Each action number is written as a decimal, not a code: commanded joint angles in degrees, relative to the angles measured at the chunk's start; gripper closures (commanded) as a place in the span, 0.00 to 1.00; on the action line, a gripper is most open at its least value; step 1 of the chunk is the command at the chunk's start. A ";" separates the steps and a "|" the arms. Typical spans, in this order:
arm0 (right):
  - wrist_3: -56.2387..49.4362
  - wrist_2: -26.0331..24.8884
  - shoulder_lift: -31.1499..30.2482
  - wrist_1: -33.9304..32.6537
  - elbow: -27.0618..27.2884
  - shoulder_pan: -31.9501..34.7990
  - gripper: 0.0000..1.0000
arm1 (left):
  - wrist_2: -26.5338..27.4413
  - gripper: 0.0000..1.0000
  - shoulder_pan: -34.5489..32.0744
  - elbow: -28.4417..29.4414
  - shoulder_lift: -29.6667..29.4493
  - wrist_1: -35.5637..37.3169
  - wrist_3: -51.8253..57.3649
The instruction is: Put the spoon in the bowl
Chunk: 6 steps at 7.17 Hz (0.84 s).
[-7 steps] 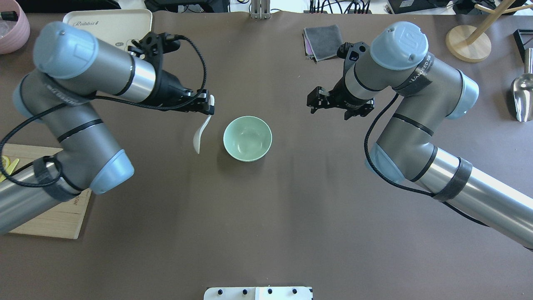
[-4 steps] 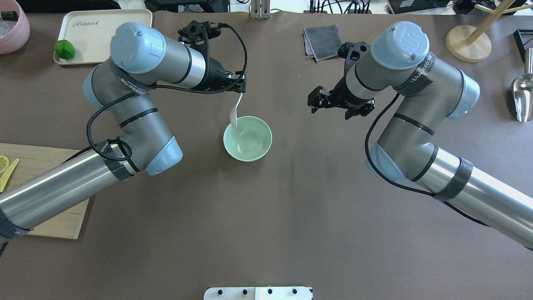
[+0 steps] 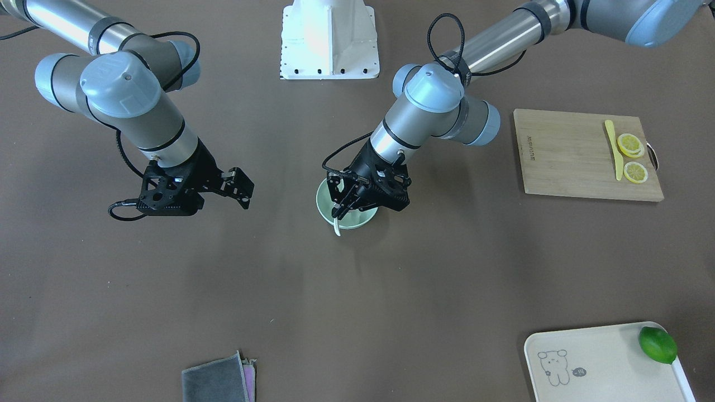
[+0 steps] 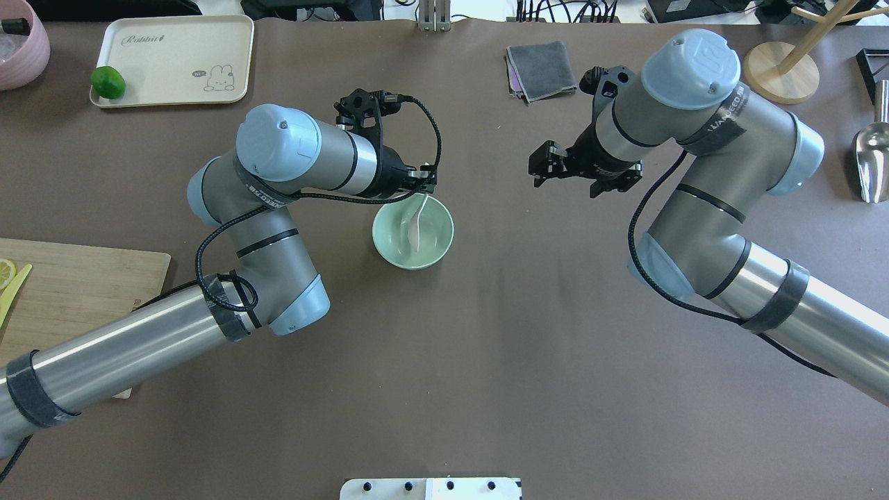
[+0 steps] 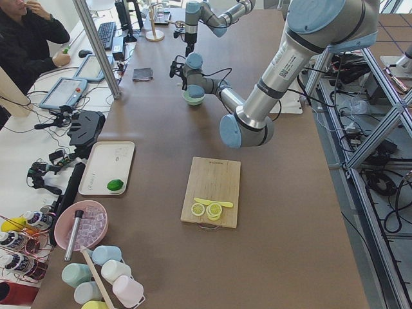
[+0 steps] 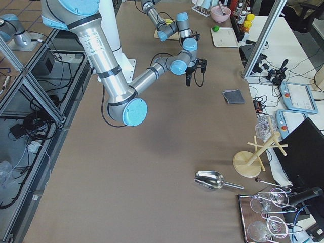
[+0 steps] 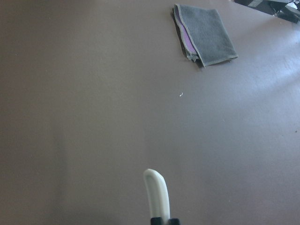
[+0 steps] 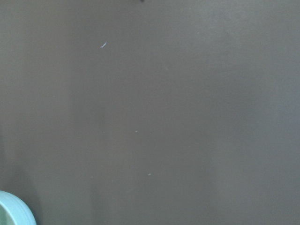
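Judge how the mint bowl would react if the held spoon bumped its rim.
The bowl looks rigid and smooth, so it would probably slide on the flat table rather than deform. Its deep sides suggest a hard rim knock might rock it. The spoon, pinched by the left gripper, looks small, so contact is likely gentle.

We see a small white ceramic spoon (image 4: pixel 419 219) and a round pale mint-green bowl (image 4: pixel 392 246), both plain, and a flat dark brown table (image 4: pixel 444 361). The folded grey cloth (image 4: pixel 545 68) has a purple edge, and the cream plastic tray (image 4: pixel 173 66) has a little bunny drawing. We see a round bright green lime (image 4: pixel 107 82), yellow lemon slices (image 3: pixel 635 172) and a thin yellow plastic knife (image 3: pixel 614 151).
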 commanded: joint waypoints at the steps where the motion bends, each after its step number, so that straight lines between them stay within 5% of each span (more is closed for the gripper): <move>1: -4.12 1.86 -3.43 -0.19 1.59 2.74 0.00 | 0.12 1.00 0.56 -0.44 1.43 -0.81 0.21; 2: -4.22 3.09 -3.52 -0.10 1.58 3.45 0.00 | 0.03 0.80 0.47 -0.44 1.51 -0.82 0.30; 3: -4.13 3.28 -3.52 -0.10 1.58 3.72 0.00 | 0.03 0.03 0.56 -0.53 1.69 -0.90 0.73; 6: -13.75 7.39 -7.27 -0.28 1.76 10.10 0.00 | -0.06 0.02 -2.50 -6.66 6.32 -0.29 9.94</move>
